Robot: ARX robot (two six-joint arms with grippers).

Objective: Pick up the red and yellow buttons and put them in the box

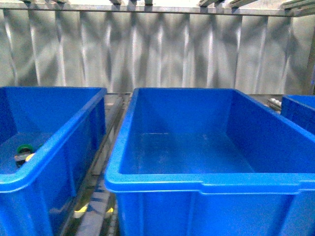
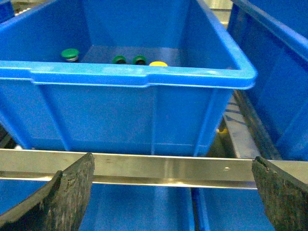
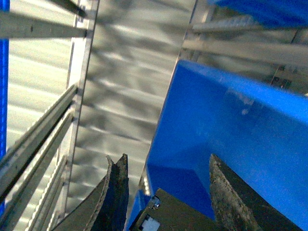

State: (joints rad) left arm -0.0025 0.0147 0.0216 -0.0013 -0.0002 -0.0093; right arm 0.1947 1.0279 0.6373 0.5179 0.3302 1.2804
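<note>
The box (image 1: 162,183), a large deep blue crate, stands empty in the middle of the front view. The yellow button (image 2: 158,63) lies in the crate to its left (image 1: 59,147), where its cap (image 1: 29,157) also peeks out. My left gripper (image 2: 173,192) is open and empty, in front of that crate's stepped front rim (image 2: 144,77) and short of it. My right gripper (image 3: 166,192) is shut on the red button (image 3: 163,214); only its dark blocky body shows, the red cap is hidden. A blue crate wall (image 3: 240,125) shows on the right of the view behind it. Neither arm shows in the front view.
Green-capped buttons (image 2: 70,54) (image 2: 119,59) (image 2: 140,59) lie beside the yellow one. A metal rail (image 2: 168,168) crosses just beyond my left fingers. A third blue crate (image 1: 298,110) stands at the far right. Corrugated metal sheeting (image 1: 157,54) closes the back.
</note>
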